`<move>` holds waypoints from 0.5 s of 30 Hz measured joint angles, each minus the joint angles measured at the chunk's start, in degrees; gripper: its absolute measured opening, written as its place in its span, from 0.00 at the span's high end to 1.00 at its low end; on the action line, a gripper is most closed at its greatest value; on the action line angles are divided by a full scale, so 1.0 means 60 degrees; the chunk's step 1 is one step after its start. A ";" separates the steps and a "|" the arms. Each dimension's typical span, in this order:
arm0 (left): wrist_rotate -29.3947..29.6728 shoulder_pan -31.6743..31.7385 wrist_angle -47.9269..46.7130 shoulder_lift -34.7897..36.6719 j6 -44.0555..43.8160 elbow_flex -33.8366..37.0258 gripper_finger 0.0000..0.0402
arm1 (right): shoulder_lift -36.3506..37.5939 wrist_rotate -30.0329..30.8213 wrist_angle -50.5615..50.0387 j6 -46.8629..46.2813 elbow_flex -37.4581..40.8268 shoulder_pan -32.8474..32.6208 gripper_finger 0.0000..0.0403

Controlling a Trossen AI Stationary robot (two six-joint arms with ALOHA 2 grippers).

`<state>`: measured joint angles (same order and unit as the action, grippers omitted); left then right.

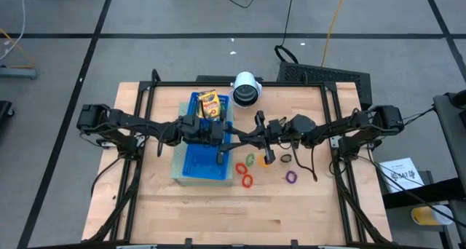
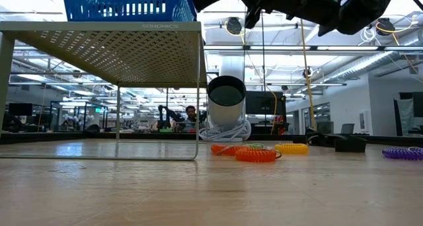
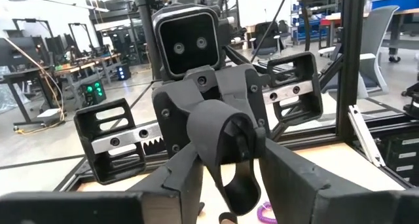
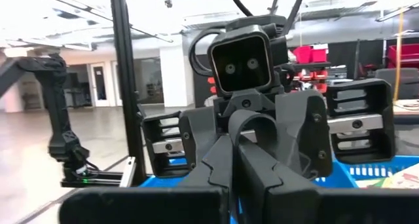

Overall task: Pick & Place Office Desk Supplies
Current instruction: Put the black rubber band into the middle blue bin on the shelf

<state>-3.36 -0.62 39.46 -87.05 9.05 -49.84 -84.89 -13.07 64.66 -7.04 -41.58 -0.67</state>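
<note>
A yellow-and-green crayon box (image 1: 209,105) lies in the far compartment of the blue tray (image 1: 191,161). Thin rings lie on the wood to the tray's right: red (image 1: 240,167), orange-red (image 1: 246,181), green (image 1: 250,159) and purple (image 1: 291,178). A small black clip (image 1: 286,159) sits among them. My left gripper (image 1: 227,136) hovers high over the tray's right edge, slightly open and empty. My right gripper (image 1: 252,135) faces it tip to tip at the same height, shut, with a black looped strap between its fingers (image 4: 226,165). In the left wrist view my left gripper (image 3: 229,155) looks straight at the right one.
The tray (image 2: 132,4) stands on a raised perforated metal shelf (image 2: 119,51) with thin legs. A white cylinder with a dark centre (image 1: 246,89) lies at the far edge, by the tray's corner. Bare wood stretches along the near edge. A black frame borders the table.
</note>
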 joint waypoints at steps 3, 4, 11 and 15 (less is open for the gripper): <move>-0.0044 0.0000 -0.0007 0.0000 -0.0016 0.0000 0.62 | 0.0002 -0.0079 0.0031 -0.0076 0.0000 0.0000 1.00; -0.0043 0.0000 -0.0007 0.0000 -0.0007 0.0000 0.62 | 0.0002 -0.0085 0.0041 -0.0114 0.0000 0.0000 1.00; 0.0246 0.0026 -0.0139 -0.0003 0.0053 0.0003 0.62 | 0.0014 -0.0318 0.0331 -0.0103 -0.0005 -0.0024 1.00; 0.0495 0.0082 -0.0144 -0.0022 0.0049 0.0007 0.62 | 0.0035 -0.0794 0.0613 -0.0154 -0.0011 -0.0053 1.00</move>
<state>-0.39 -0.13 38.60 -87.18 9.34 -49.80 -84.68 -17.84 68.34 -7.97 -41.65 -0.98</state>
